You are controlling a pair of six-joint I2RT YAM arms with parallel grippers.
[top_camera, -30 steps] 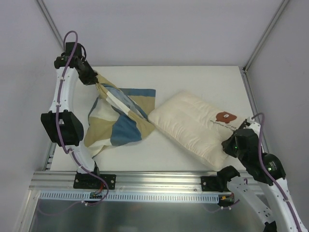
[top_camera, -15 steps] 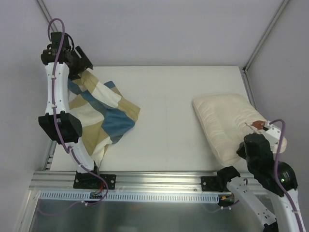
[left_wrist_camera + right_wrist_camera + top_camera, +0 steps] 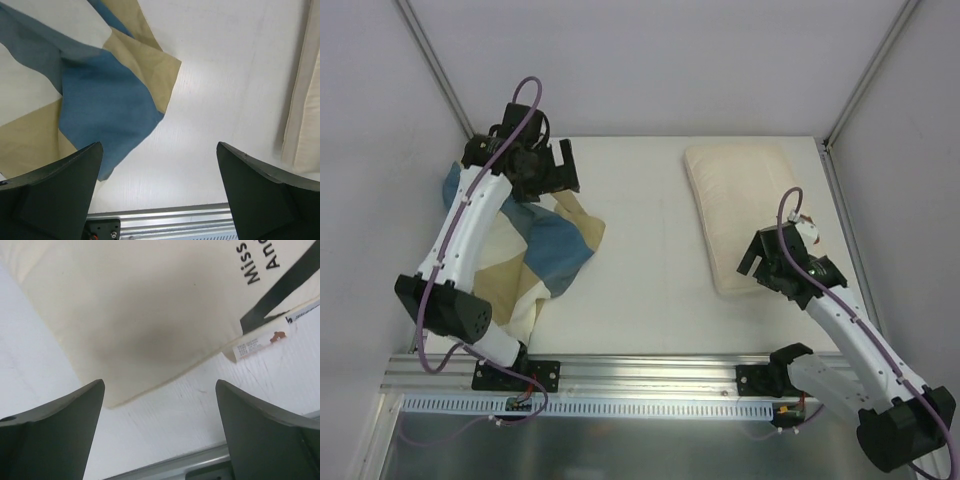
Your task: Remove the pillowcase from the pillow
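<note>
The pillowcase, checked in blue, tan and cream, lies crumpled on the left of the table, apart from the pillow. The plain cream pillow lies flat at the back right. My left gripper hangs open above the pillowcase's far edge, with nothing between its fingers. In the left wrist view the pillowcase spreads at upper left and the pillow's edge shows at far right. My right gripper stands open over the pillow's near end. The right wrist view shows the pillow with its printed label, free of the fingers.
An aluminium rail runs along the table's near edge, with both arm bases bolted to it. Grey walls and slanted frame posts close the sides and back. Bare white tabletop lies between the cloth and the pillow.
Both grippers have opened. The left one let go of the pillowcase, which dropped at the left. The right one released the pillow, which now lies farther back, and both arms swung inward.
</note>
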